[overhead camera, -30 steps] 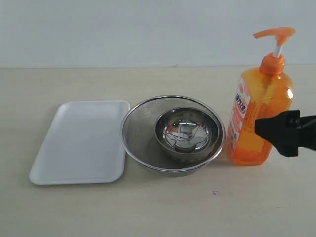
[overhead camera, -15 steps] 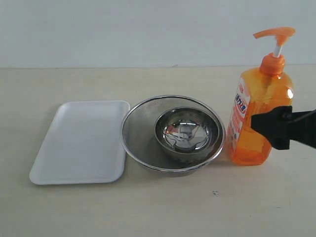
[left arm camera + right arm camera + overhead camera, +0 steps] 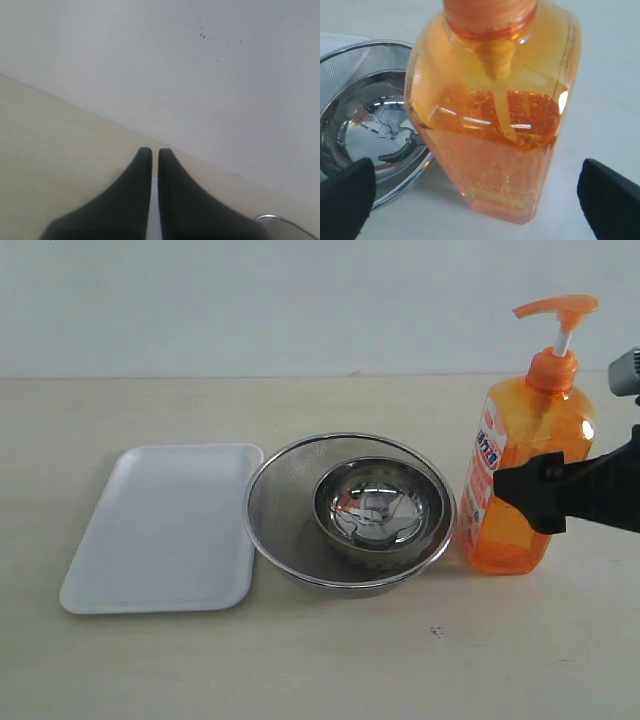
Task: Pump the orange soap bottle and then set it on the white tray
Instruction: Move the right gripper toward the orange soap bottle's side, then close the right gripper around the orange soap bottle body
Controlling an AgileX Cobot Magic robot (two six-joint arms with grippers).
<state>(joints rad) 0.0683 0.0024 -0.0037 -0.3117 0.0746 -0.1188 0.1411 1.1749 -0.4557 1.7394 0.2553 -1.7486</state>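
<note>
On the table's (image 3: 330, 670) right side, exterior view: bottle (image 3: 527, 420) upright, long axis vertical, spout pointing left. Right gripper (image 3: 525, 492) is level with its lower body and overlaps it. Strainer (image 3: 272, 502), with a steel bowl (image 3: 378, 502) inside, stands between bottle and tray (image 3: 160, 530), just beside both.

Left wrist view: left gripper (image 3: 155, 165) fingers nearly pressed together, nothing between them.

Right wrist view: fingers (image 3: 345, 197) spread wide, one on either side of the bottle, no contact seen.
</note>
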